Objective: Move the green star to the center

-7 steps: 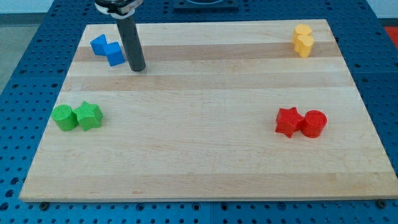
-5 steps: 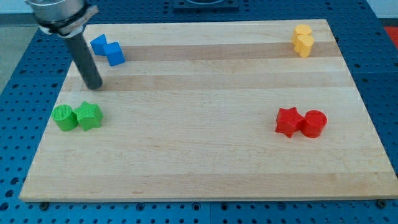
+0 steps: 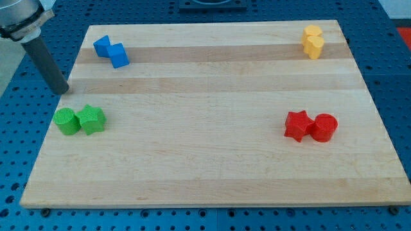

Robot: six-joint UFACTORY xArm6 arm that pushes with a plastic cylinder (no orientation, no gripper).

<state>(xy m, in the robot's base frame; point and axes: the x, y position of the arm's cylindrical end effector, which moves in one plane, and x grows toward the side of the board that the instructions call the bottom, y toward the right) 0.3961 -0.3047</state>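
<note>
You see my tip [image 3: 61, 90] at the tabletop's [image 3: 212, 160] left edge, just above the green pair and apart from them. It is a bare rod with no hand to open or close. The green star [image 3: 92, 119] sits near the left edge, touching the green cylinder [image 3: 65, 121] on its left. Blue blocks [image 3: 112, 52] lie near the top-left corner, yellow blocks [image 3: 313, 41] near the top-right.

The rod [image 3: 42, 54] is cut off at the view's top-left corner, above the green blocks. The yellow pair [image 3: 312, 42] seems too small to make out its shapes.
</note>
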